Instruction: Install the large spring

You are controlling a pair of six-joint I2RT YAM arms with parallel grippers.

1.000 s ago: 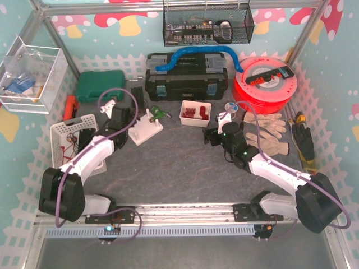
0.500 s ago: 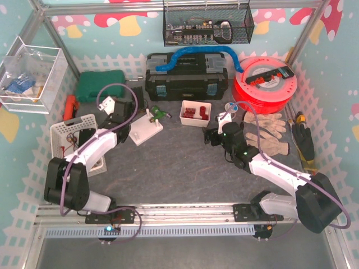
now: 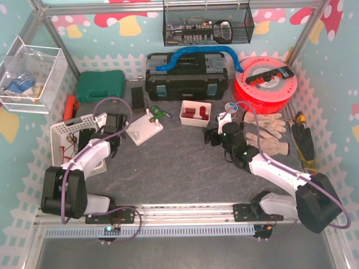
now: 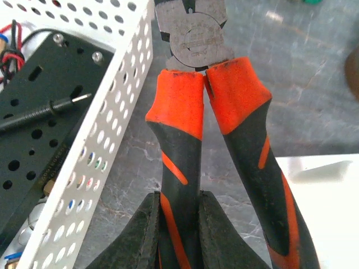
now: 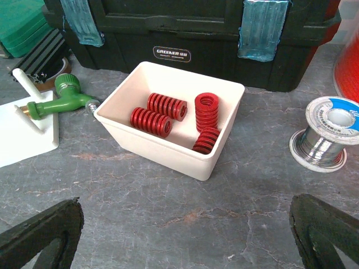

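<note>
Several red springs (image 5: 151, 121) lie in a small white box (image 5: 162, 147), which stands mid-table in the top view (image 3: 195, 114). My right gripper (image 5: 182, 235) is open wide and empty, just short of that box on the near side, and shows in the top view (image 3: 212, 136). A white fixture plate (image 3: 145, 130) with upright pegs lies left of the box, with a green hose nozzle (image 3: 157, 114) at its far edge. My left gripper (image 4: 179, 196) is shut on one handle of orange-and-black pliers (image 4: 196, 95), beside the basket (image 3: 115, 128).
A white perforated basket (image 4: 120, 101) with electronics is just left of the pliers (image 3: 70, 131). A black toolbox (image 5: 185, 33) stands behind the spring box. A solder spool (image 5: 328, 131), work gloves (image 3: 269, 134), a red cable reel (image 3: 266, 81) and a green case (image 3: 101, 85) are around.
My left arm has pulled back from the far side of the fixture plate toward the white basket, nearer and lower. The right arm has not moved.
</note>
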